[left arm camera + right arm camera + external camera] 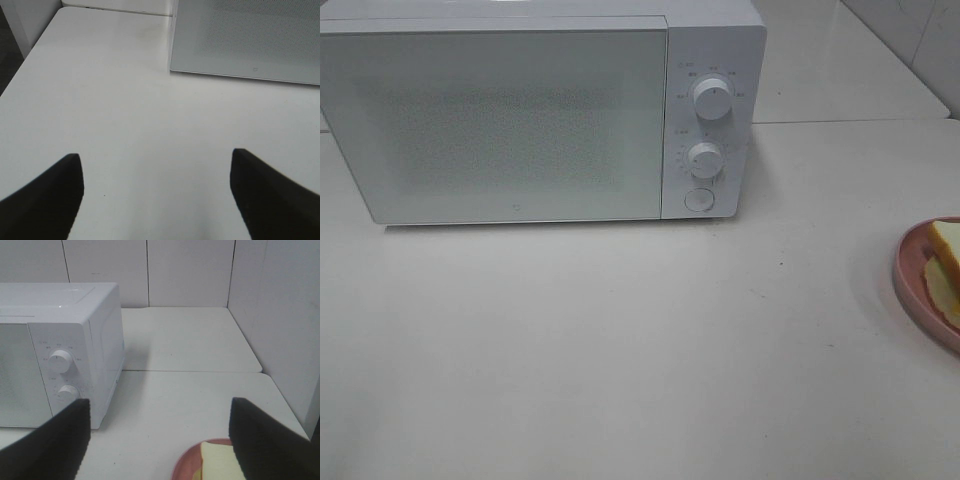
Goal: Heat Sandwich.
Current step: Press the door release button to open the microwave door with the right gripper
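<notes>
The left hand hovers above the desk near its left edge, fingers spread wide and holding nothing. The right hand hangs just as spread over the right side. The sandwich lies on a pink plate at the desk's right edge. Farther back stands a white microwave, door shut.

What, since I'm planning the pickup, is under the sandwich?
A pink plate lies under the sandwich, its rim showing beside it. The plate's middle is covered by the sandwich, and part lies out of frame.
</notes>
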Available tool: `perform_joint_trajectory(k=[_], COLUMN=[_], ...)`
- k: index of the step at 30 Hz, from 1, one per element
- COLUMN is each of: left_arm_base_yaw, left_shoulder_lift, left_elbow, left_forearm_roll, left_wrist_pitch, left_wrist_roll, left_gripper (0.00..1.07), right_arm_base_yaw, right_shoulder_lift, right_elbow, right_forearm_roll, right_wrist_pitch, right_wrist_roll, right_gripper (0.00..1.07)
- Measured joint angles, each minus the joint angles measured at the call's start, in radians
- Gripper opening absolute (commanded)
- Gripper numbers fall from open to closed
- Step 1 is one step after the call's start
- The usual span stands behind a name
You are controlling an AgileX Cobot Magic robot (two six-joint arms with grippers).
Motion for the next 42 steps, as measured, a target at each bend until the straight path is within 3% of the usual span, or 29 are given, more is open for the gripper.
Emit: perform_joint_trajectory(k=[13, 33, 38, 42], left_arm_base_yaw=[0.0, 0.0, 0.0, 0.0], left_shoulder_lift=[0.0, 0.0, 0.0, 0.0], left_elbow=[0.0, 0.0, 0.0, 0.0], left_forearm_roll=[0.0, 0.0, 0.0, 0.0], left_wrist_pitch=[0.0, 0.0, 0.0, 0.0], left_wrist_roll=[0.0, 0.0, 0.0, 0.0], left_gripper=[0.76, 0.76, 0.76, 0.76], right_arm_base_yaw=[0.155, 0.172, 0.172, 0.172], right_shoulder_lift=[0.298, 0.597, 0.66, 0.718], right_elbow=[0.001, 0.001, 0.001, 0.001], right_forearm_roll=[0.001, 0.004, 0.004, 0.004], right_wrist_pitch=[-0.194, -0.446, -0.506, -0.55], right_wrist_roll=[0.0, 0.13, 0.182, 0.199], right_gripper=[0.75, 0.73, 0.65, 0.5])
